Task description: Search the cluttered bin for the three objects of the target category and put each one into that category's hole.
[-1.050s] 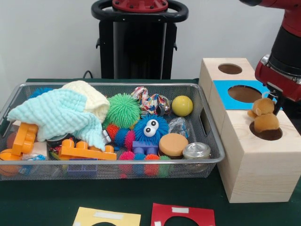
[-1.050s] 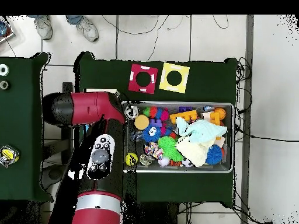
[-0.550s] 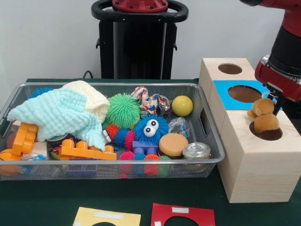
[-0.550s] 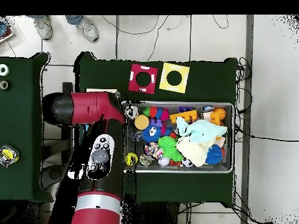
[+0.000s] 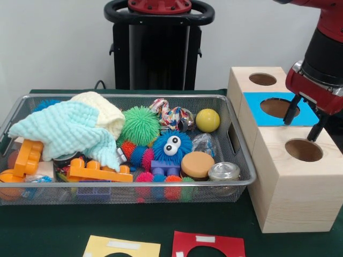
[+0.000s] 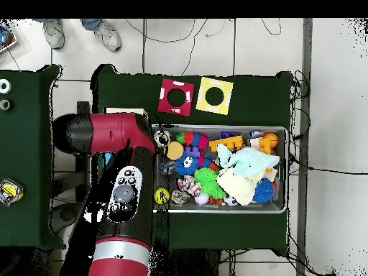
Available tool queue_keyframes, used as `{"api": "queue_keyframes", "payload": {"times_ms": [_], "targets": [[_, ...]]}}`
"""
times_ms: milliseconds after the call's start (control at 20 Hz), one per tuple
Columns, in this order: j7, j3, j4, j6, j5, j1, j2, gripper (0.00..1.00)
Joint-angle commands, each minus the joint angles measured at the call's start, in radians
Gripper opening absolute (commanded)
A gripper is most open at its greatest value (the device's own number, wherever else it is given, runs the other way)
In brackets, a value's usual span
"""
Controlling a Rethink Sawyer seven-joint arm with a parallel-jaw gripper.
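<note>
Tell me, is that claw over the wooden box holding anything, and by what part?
Nothing. The claw hangs open and empty above the wooden box.

— How many holes in the wooden box (image 5: 289,182)?
— Three holes (image 5: 304,150).
— Cards on the worktop?
— Two: one red card (image 5: 209,245), one yellow card (image 5: 122,248).
— Balls?
— One smooth yellow ball (image 5: 207,120) and several spiky ones.
</note>
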Motion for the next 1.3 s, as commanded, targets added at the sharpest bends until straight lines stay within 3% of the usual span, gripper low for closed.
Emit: {"api": "queue_keyframes", "payload": {"times_ms": [50,400,900,1300], "targets": [[0.111,0.044,0.050,-0.062,0.001,-0.030,0.064,1.00],[0.094,0.064,0.026,-0.026,0.018,-0.043,0.057,1.00],[0.067,0.033,-0.066,0.210,0.029,-0.079,-0.041,1.00],[0.038,0.000,-0.074,0.190,-0.016,-0.108,-0.079,1.00]]}}
